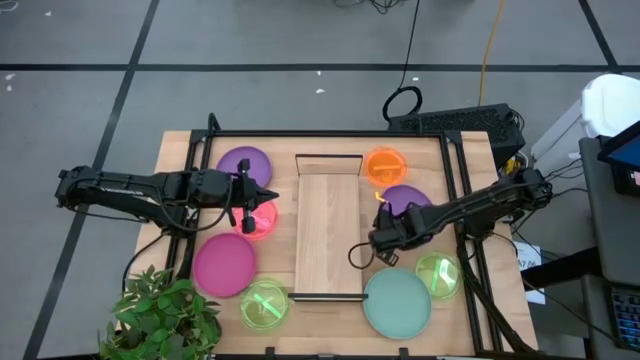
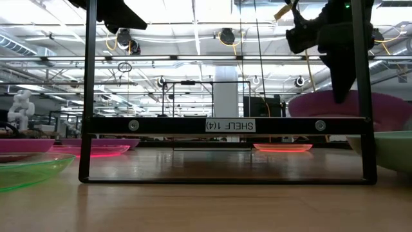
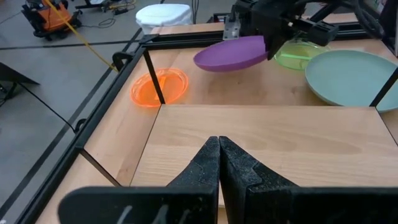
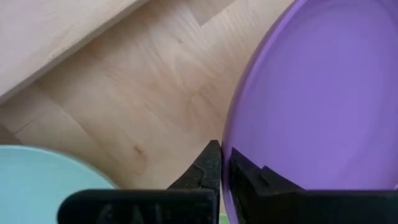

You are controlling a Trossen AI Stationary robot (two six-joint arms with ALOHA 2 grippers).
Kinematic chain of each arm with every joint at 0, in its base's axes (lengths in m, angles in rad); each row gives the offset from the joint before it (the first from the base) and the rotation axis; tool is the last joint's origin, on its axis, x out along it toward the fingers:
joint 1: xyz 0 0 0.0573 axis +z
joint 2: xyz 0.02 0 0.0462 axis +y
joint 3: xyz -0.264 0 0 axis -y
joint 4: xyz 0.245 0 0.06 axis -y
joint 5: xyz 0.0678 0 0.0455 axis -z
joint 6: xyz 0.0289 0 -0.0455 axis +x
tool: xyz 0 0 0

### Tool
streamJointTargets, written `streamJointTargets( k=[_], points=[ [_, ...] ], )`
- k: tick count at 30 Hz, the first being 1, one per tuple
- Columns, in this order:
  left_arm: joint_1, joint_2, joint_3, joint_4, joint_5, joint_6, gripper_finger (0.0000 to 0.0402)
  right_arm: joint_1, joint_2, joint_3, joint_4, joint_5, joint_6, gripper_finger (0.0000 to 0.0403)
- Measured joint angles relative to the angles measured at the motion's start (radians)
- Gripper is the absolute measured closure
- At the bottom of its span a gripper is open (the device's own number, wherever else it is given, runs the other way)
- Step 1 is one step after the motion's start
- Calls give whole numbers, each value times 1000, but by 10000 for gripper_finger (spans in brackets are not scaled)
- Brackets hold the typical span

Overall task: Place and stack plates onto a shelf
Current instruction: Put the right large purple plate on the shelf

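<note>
shelf mid-table, plates either side

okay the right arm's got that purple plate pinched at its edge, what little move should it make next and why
Probably carry it sideways toward the shelf. The right gripper is shut on the rim of the purple plate, which the left wrist view shows tilted and raised off the table, and the shelf board beside it holds no plates. The left gripper hovers shut at the shelf's other side.

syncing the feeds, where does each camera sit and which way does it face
High: overhead, straight down; both arms, shelf.
Low: table height, level through the shelf frame; right gripper hanging in.
Left wrist: across the shelf; shut left gripper.
Right wrist: down at table; right gripper pinching the purple plate.
Shared: that plate, also seen from left wrist.
</note>
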Motion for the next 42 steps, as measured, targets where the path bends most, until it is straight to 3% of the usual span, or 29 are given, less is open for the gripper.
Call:
streamJointTargets(
  k=[7, 13, 21, 42],
  points=[
    [0, 0, 0, 0, 0, 0, 398, 26, 0, 6, 26, 39, -137, 401],
    [0, 0, 0, 0, 0, 0, 398, 45, 0, 58, 23, 134, -189, 401],
    [-1, 0, 0, 0, 0, -8, 398, 81, 0, 96, 92, 216, -380, 401],
    [-53, 0, 0, 1, 0, -30, 388, 93, 0, 96, 333, 217, -955, 401]
  ],
)
